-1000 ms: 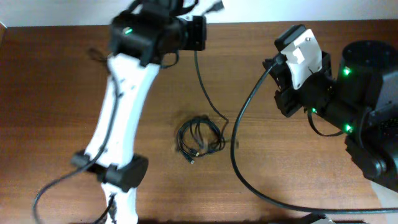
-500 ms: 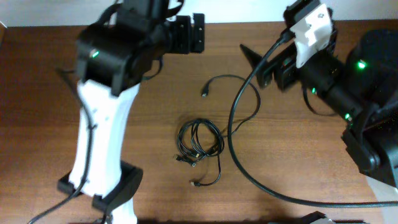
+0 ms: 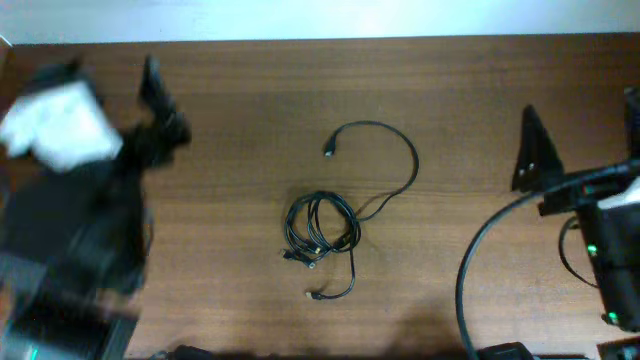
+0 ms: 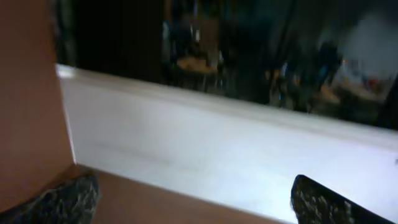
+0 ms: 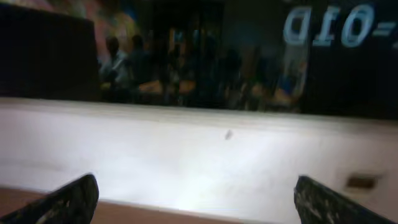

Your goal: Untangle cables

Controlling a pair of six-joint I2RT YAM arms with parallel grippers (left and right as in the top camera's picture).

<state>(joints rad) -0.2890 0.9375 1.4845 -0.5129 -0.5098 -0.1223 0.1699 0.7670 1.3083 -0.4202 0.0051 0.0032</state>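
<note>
With left end effector point(image 4: 193, 202) and right end effector point(image 5: 199, 202) wide and empty, it seems best to pin the coiled cables point(image 3: 320, 228) in the middle of the desk point(image 3: 200, 300) and draw the loose strand point(image 3: 388, 140) toward the far edge.

The left arm point(image 3: 70, 200) is a blur at the left edge of the overhead view, and its left gripper point(image 4: 193, 208) points toward the far side, jaws spread wide and holding nothing. The right arm point(image 3: 600, 230) sits at the right edge. Its right gripper point(image 5: 196, 205) is likewise wide apart and empty, with one dark finger point(image 3: 530, 150) angled up-frame.
</note>
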